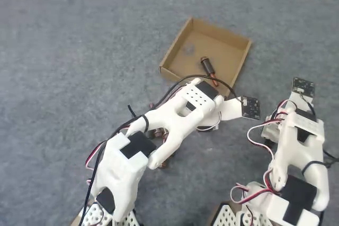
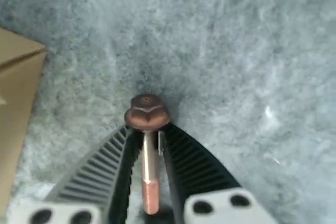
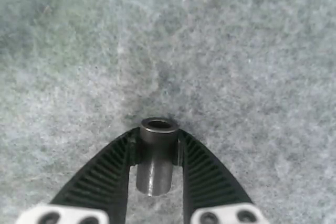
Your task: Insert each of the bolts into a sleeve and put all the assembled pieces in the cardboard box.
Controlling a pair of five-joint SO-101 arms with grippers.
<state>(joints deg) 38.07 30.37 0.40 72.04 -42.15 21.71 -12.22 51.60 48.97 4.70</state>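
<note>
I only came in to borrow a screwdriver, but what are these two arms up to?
They are pairing bolts with sleeves. The left claw is shut on a copper-coloured bolt, close to the cardboard box. The right claw is shut on a dark sleeve. The two parts are not yet joined. One piece that looks assembled already lies in the box.

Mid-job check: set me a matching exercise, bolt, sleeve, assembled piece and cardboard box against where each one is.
Things: 1 bolt; 2 sleeve; 3 assembled piece; 4 cardboard box.
Places: A lying inside the box; B held in the right gripper; C resting on the grey carpet; D held in the left gripper.
Pairs: 1-D, 2-B, 3-A, 4-C.
</note>
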